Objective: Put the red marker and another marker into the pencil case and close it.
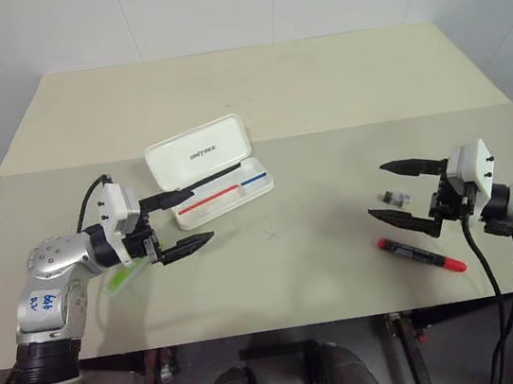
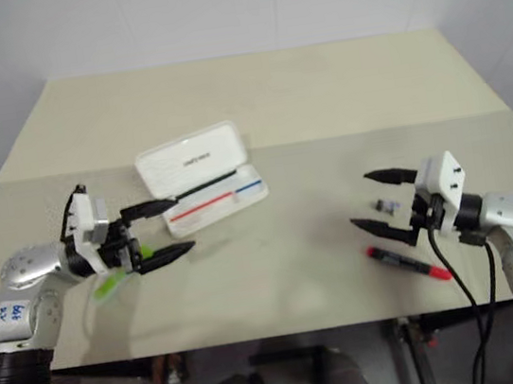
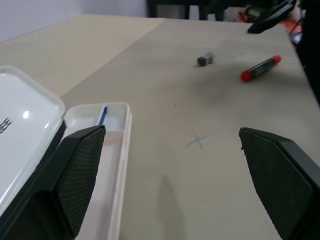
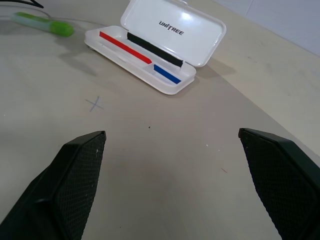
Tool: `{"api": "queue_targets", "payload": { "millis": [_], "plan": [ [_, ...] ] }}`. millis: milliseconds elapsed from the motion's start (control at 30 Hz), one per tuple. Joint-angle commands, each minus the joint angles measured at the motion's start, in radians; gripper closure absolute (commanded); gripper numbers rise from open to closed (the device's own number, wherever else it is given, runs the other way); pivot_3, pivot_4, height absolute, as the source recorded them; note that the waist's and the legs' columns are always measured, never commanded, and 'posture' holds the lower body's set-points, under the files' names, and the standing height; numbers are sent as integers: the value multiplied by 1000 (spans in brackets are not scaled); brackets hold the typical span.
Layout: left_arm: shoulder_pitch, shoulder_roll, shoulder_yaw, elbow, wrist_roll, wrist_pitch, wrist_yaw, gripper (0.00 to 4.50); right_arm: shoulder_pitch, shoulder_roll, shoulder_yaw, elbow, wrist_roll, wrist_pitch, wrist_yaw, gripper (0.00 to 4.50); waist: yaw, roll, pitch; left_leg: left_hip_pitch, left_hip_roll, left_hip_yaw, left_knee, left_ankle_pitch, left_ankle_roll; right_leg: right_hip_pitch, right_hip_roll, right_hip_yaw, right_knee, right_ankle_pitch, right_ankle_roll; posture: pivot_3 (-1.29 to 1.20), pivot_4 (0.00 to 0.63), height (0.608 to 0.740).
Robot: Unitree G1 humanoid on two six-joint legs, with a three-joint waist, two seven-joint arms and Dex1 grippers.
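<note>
Nothing is picked up yet: both jaws gape empty, the pencil case (image 1: 208, 171) lies open, and next the right gripper (image 1: 406, 194) must descend onto the red marker (image 1: 421, 256) on the table (image 1: 318, 88) beside it.

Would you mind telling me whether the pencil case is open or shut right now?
Open: the pencil case has its lid raised behind the tray, baring the red and blue lines inside.

"UNITREE" in dark letters on the pencil case (image 4: 172, 30) lid
</note>
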Motion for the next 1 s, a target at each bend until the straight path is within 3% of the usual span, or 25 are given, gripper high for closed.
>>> {"api": "queue_targets", "payload": {
  "millis": [33, 167, 433, 533, 667, 1000],
  "plan": [
    [-27, -8, 6, 15, 5, -41, -5, 10, -8, -14, -26, -37, 13, -11, 5, 0, 0, 0, 0, 0, 0, 0, 0, 0, 0, 0, 0, 0, 0, 0, 0, 0, 150, 740],
    [-43, -37, 10, 33, 13, -80, 18, 10, 21, -10, -31, -65, 15, -11, 0, 0, 2, 0, 0, 0, 0, 0, 0, 0, 0, 0, 0, 0, 0, 0, 0, 0, 150, 740],
    [-59, -5, 13, 75, 6, -59, -19, 10, 25, 8, -8, -138, 37, 23, -16, 0, 0, 0, 0, 0, 0, 0, 1, 0, 0, 0, 0, 0, 1, 0, 0, 0, 150, 740],
    [-65, 5, 13, 90, 9, -61, -31, 667, 0, 29, 11, -134, 36, 19, -20, 0, -1, 0, 0, 0, 0, 0, 1, 0, 0, 0, 1, 0, 1, 0, 0, 0, 150, 740],
    [-48, 29, -2, 69, 32, -44, -30, 1943, -24, 70, 47, -139, 37, 12, -20, 0, 0, 0, 0, 0, 0, 0, 1, 0, 0, 0, 0, 0, 1, 0, 0, 0, 150, 740],
    [-77, 103, -60, 227, 168, -134, -71, 1943, -29, 158, 168, -267, 42, 77, -68, 0, 0, 0, 0, 0, 0, -1, 1, 0, 0, 0, 0, 0, 1, 0, 0, 0, 150, 740]
  ]
}}
